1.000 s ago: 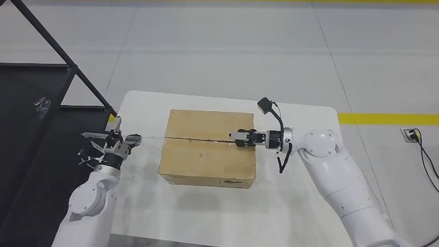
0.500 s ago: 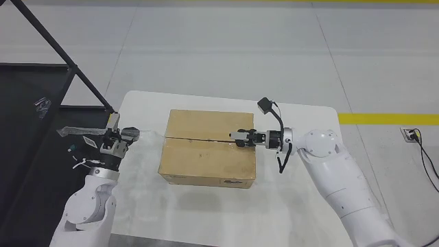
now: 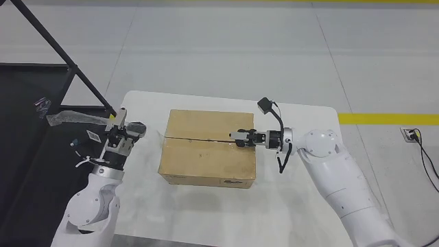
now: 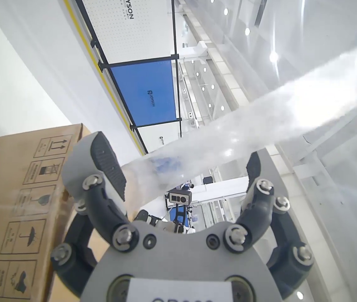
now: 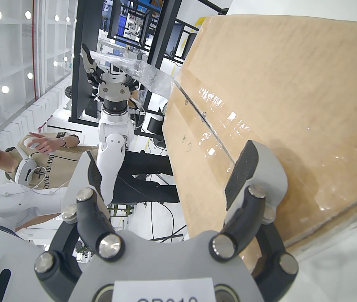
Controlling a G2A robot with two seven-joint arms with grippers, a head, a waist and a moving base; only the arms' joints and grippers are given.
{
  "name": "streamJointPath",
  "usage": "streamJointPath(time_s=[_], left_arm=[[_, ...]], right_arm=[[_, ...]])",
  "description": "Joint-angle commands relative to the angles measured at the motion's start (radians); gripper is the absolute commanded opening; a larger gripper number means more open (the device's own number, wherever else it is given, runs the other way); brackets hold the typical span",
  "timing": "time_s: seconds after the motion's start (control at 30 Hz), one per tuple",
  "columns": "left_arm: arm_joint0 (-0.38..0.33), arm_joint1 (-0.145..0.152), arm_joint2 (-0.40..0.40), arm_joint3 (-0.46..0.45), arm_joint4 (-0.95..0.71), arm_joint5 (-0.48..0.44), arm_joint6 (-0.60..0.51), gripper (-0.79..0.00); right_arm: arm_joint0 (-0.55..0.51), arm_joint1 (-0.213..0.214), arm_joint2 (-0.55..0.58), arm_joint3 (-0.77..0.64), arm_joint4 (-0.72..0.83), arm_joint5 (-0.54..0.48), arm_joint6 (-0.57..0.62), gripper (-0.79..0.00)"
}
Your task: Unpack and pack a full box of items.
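Observation:
A closed cardboard box [image 3: 209, 152] stands in the middle of the white table [image 3: 302, 206]; its side also shows in the left wrist view [image 4: 24, 190] and its taped top in the right wrist view [image 5: 276, 102]. My left gripper [image 3: 124, 134] [image 4: 178, 149] is open just off the box's left end. A strip of clear tape [image 3: 72, 116] [image 4: 244, 120] clings to one finger pad [image 4: 109, 164] and trails away from the box. Farther off, the tape [image 5: 148, 75] seems to reach the box's end. My right gripper [image 3: 238, 138] [image 5: 170, 155] is open at the seam's right end, one finger [image 5: 244, 171] on the box top.
A black metal rack [image 3: 48, 48] with a dark panel stands close to the table's left edge, beside the left arm. The table has bare surface in front of the box [image 3: 206, 213] and to its right [image 3: 309, 120].
The left gripper has shifted a little toward the box and turned. The tape strip, earlier stretched between it and the box, now swings out to the left and higher. The right arm is still.

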Motion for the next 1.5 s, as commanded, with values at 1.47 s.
streamJointPath(time_s=[1.47], left_arm=[[-0.125,-0.010,0.176,-0.012,0.250,0.056,-0.078,0.000]], right_arm=[[-0.087,0.054,0.036,-0.141,-0.002,0.037,-0.047,0.000]])
